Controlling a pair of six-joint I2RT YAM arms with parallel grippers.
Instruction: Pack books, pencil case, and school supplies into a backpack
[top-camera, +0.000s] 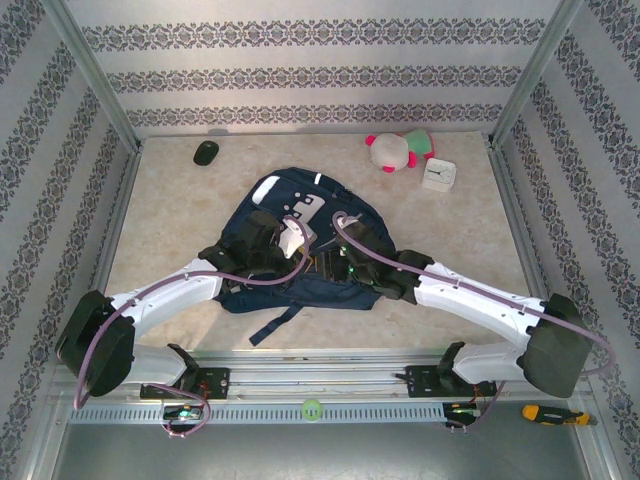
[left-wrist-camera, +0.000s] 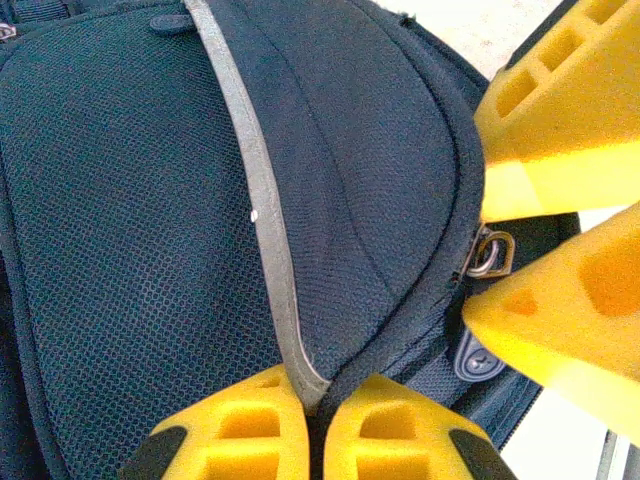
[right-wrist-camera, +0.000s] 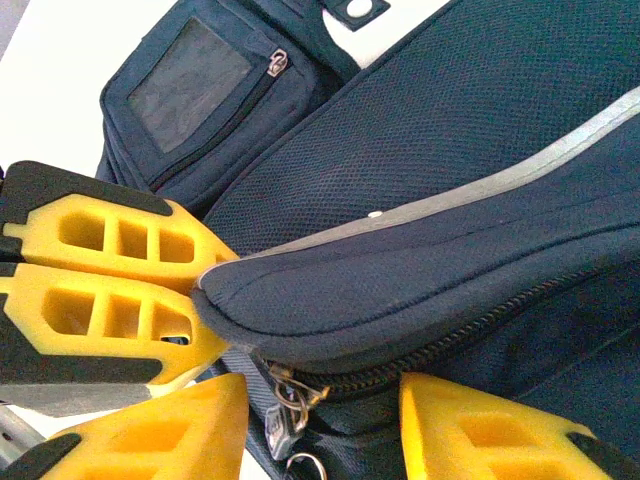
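A navy blue mesh-fabric backpack (right-wrist-camera: 450, 130) crossed by a grey stripe (right-wrist-camera: 480, 185) is seen, with a small zipped front pocket (right-wrist-camera: 190, 90) at upper left. The rounded edge of its flap is pinched between the closed yellow ribbed fingers of the left gripper (right-wrist-camera: 212, 295) at the left. Along the bottom, the yellow fingers of the right gripper (right-wrist-camera: 320, 400) are set apart, a metal zip pull (right-wrist-camera: 285, 400) lying between them, nearer the left-hand one.

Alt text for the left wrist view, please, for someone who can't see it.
Close up, the left gripper is shut on the grey-trimmed flap edge of a navy backpack. At the right, the yellow fingers of the right gripper stand apart on either side of a metal zipper pull at the flap's corner.
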